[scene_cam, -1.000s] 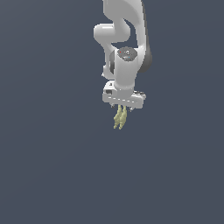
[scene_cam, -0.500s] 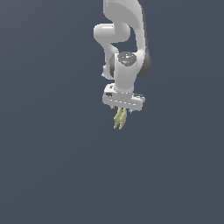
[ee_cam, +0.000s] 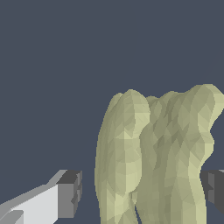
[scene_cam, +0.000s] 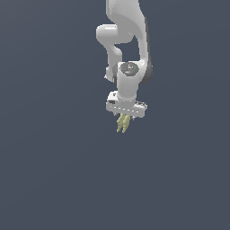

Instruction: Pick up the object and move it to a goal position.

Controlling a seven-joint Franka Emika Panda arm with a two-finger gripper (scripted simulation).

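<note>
The object [scene_cam: 122,123] is a small pale yellow-green lump of a few elongated lobes. It rests on the plain surface between the open fingers of my gripper [scene_cam: 125,118], in the middle of the exterior view. The gripper is still open around its upper part. In the wrist view the object [ee_cam: 157,153] is between the two grey finger pads [ee_cam: 69,194], which stand on either side of it, with a clear gap on the left; the gripper [ee_cam: 142,190] is open around it. Most of the fingers are hidden by the hand in the exterior view.
The white arm [scene_cam: 128,40] reaches down from the top of the exterior view. Only a plain dark grey-blue background [scene_cam: 45,170] surrounds it; no goal marker shows.
The arm's wrist joint has sunk a little and the hand has shifted slightly. The object stays at about the same place in the view.
</note>
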